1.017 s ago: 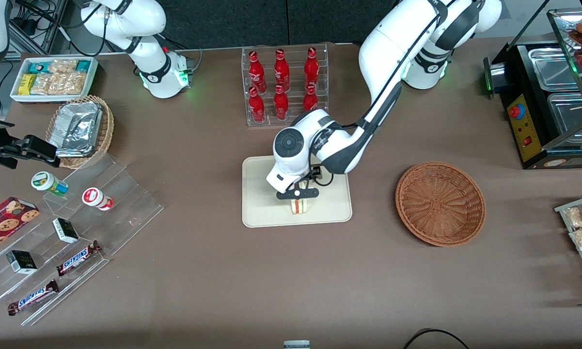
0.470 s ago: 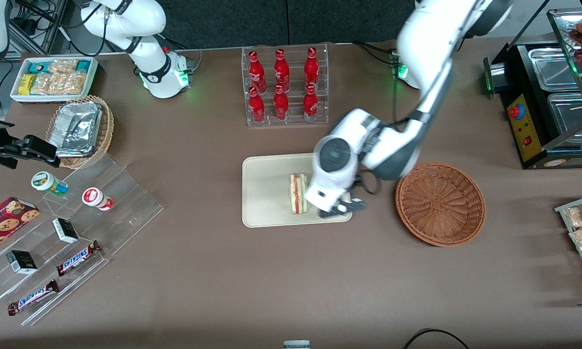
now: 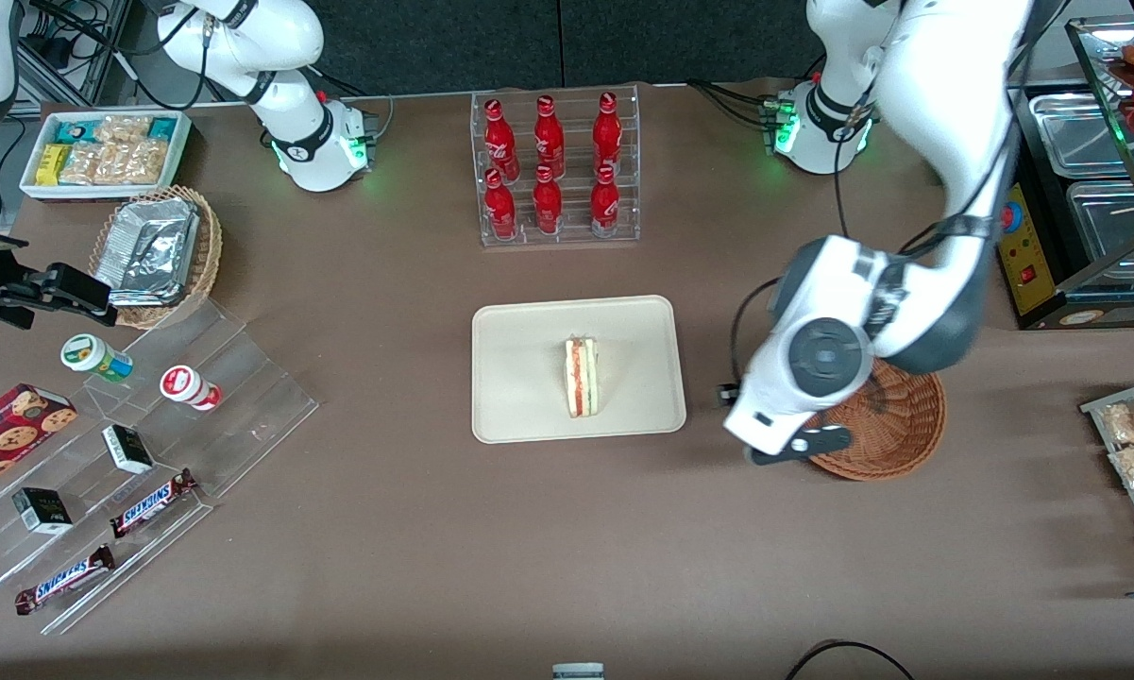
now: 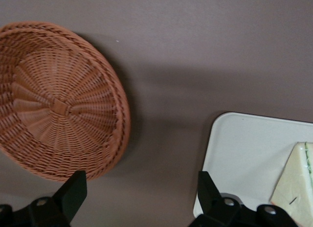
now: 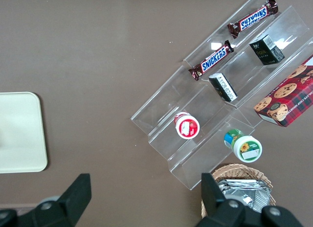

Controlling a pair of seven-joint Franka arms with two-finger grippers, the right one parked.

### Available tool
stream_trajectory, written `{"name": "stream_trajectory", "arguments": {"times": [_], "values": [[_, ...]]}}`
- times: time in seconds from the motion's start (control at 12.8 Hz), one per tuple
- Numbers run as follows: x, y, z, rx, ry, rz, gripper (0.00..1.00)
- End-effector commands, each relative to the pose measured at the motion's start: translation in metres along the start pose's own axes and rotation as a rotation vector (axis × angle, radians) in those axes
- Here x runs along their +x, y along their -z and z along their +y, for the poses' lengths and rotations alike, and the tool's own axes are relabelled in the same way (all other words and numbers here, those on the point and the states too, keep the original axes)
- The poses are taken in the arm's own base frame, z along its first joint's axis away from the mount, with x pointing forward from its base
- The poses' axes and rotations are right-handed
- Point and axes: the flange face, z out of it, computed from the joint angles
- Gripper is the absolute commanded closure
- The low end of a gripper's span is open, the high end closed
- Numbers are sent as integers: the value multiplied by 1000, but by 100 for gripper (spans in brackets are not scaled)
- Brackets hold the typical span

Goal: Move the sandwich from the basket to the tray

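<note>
Table (image 3: 567, 548): brown, matte.
Tray (image 3: 519, 397): middle of the table.
Basket (image 3: 906, 430): just beside the tray, toward the working arm's end.
Gripper (image 3: 798, 446): above the basket's rim, fingers apart.

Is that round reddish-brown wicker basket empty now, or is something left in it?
Empty as far as shown. The round reddish-brown wicker basket shows bare weave; the open gripper hangs above it. The triangular sandwich lies on the cream rectangular tray.

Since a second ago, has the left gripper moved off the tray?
Yes. The gripper has left the sandwich on the tray and swung toward the working arm's end, now open at the basket rim nearest the tray.
</note>
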Motion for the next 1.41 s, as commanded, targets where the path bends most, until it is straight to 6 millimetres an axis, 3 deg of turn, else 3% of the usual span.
{"name": "stream_trajectory", "arguments": {"times": [0.0, 0.23, 0.31, 0.55, 1.02, 1.33], "values": [[-10, 28, -39, -13, -55, -28, 0], [-9, 50, -86, -25, -119, -48, 0], [-9, 55, -116, -35, -126, -52, 0], [-36, 83, -163, -66, -226, -23, 0], [-95, 150, -219, -39, -250, -19, 0], [-123, 175, -233, -16, -229, -19, 0]]}}
